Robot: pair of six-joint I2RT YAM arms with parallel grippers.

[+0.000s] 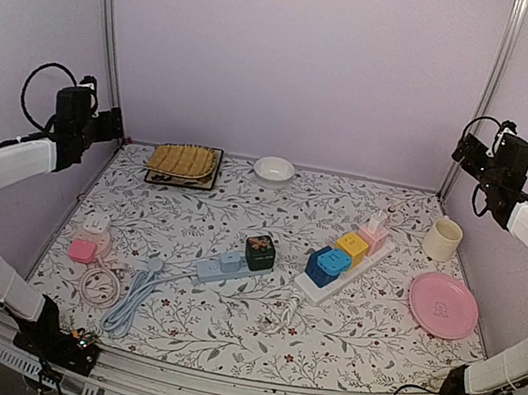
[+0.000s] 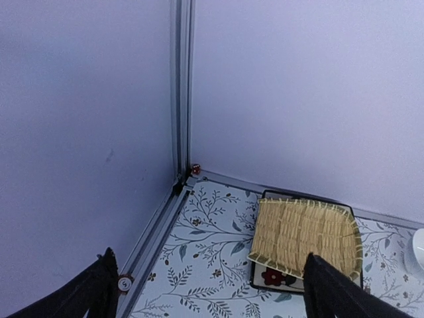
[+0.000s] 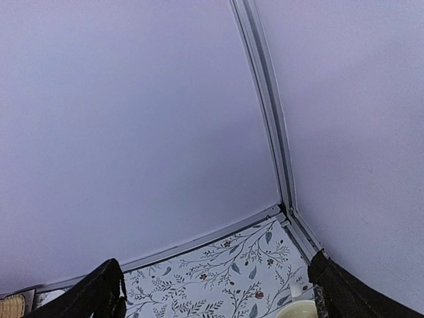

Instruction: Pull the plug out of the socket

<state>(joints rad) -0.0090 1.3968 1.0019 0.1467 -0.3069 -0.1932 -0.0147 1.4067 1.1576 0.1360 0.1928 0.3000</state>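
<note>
A light blue power strip point(image 1: 211, 269) lies near the table's middle in the top view. A blue plug point(image 1: 231, 259) sits in it, and its pale cable point(image 1: 130, 299) runs off to the front left. My left gripper point(image 1: 112, 123) is raised by the far left wall, well away from the strip. In the left wrist view it point(image 2: 212, 295) is open and empty. My right gripper point(image 1: 467, 151) is raised at the far right corner. In the right wrist view it point(image 3: 218, 295) is open and empty. The strip and plug do not show in either wrist view.
A dark green cube point(image 1: 260, 253) stands right beside the strip. A white tray point(image 1: 310, 284) of coloured blocks, a pink plate point(image 1: 443, 305) and a cream mug point(image 1: 443, 239) are to the right. A woven mat point(image 1: 184, 161) and white bowl point(image 1: 274, 169) are at the back; a pink-white charger point(image 1: 90, 239) with coiled cable is at left.
</note>
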